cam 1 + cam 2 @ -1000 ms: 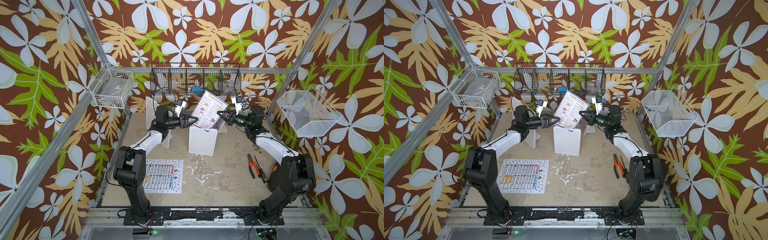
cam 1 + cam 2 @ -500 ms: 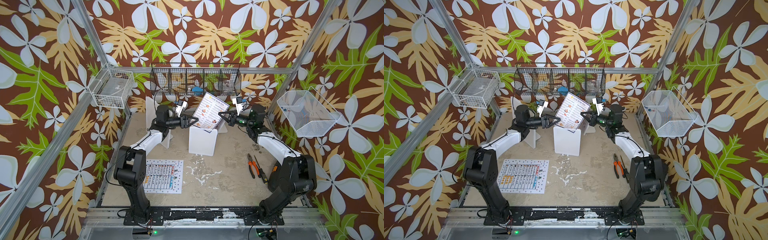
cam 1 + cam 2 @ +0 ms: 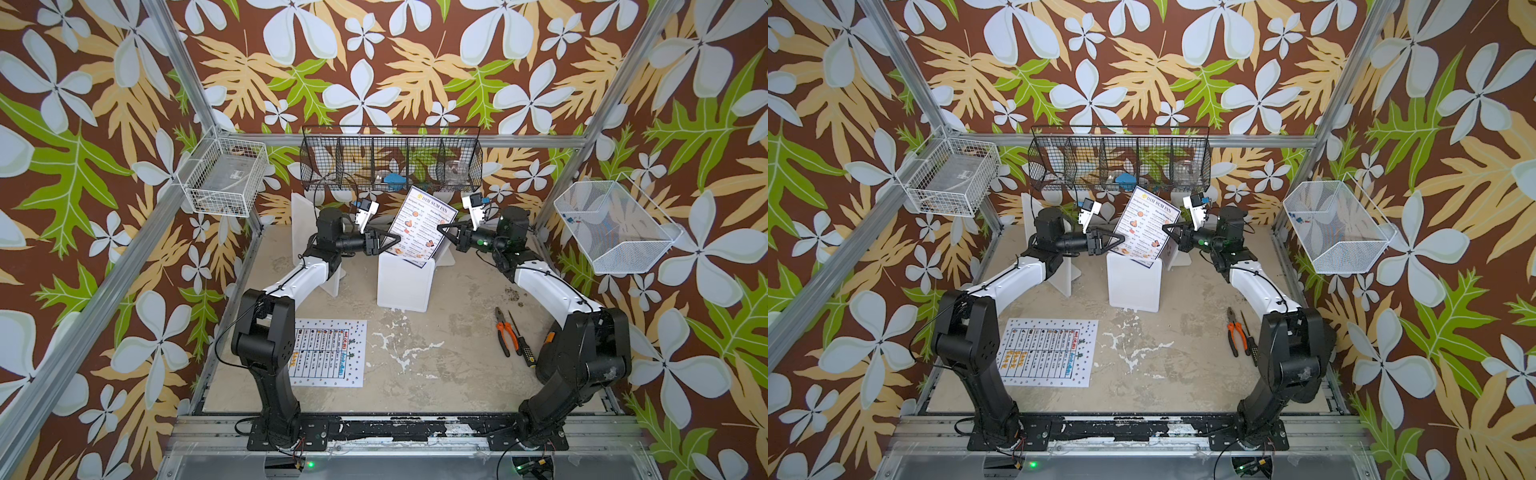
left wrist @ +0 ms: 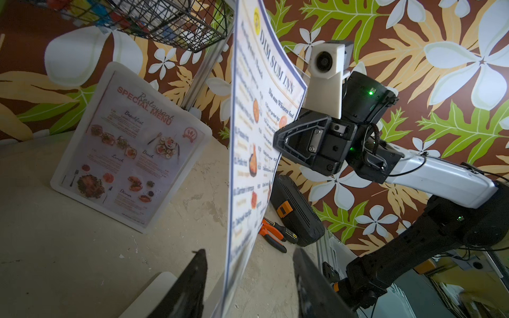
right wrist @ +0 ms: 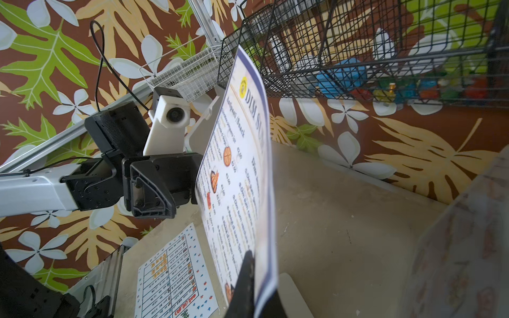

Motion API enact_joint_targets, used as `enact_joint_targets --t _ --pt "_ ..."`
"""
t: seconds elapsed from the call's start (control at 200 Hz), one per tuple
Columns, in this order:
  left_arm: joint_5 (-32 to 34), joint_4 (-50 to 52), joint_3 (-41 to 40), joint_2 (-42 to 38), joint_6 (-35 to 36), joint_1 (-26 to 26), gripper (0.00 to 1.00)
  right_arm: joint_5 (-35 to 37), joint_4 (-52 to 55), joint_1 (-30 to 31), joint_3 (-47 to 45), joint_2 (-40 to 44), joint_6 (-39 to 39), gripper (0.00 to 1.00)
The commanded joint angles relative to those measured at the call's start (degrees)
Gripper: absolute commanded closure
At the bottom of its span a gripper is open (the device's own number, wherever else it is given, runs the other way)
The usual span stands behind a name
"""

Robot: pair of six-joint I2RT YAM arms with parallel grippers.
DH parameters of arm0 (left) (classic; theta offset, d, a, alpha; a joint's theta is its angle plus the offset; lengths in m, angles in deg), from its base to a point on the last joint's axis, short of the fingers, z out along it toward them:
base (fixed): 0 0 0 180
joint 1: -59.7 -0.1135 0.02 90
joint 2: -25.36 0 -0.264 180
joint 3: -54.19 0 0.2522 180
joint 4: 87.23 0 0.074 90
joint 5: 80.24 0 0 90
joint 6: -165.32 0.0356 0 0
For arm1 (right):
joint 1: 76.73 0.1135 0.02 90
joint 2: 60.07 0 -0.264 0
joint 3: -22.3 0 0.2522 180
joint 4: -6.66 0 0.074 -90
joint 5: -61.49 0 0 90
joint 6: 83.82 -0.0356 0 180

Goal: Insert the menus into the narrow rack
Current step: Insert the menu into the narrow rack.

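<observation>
— What's the right gripper point(image 3: 441, 227) doing?
— Pinched tight on one side edge of the DIM SUM INN menu point(image 3: 420, 227); the left gripper point(image 3: 395, 242) has its jaws apart, straddling the opposite edge.
— And the sheet?
— Glossy, bowed, blue-bordered; its lower edge meets the top of the smooth white rack point(image 3: 405, 284); its upper corner has hardly moved since a second ago.
— The others?
— The pinkish "Restaurant SPECIAL MENU" point(image 4: 132, 154) stands propped behind; the dotted sheet point(image 3: 328, 353) lies flat on the table point(image 3: 436, 374).
</observation>
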Motion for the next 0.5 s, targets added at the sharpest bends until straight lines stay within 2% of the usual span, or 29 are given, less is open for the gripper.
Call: enact_joint_targets --t 0.0,0.145,0.495 --pt "1.25 3.33 1.43 0.57 2.90 0.04 0.48 0.22 0.84 0.03 1.13 -0.01 1.95 1.00" --pt "3.23 9.46 4.42 1.86 6.17 0.09 0.50 -1.01 1.79 0.03 2.44 -0.74 2.87 1.00" --pt "1.66 8.82 4.18 1.12 6.18 0.05 0.46 -2.47 6.17 0.03 4.56 -1.29 6.94 1.00"
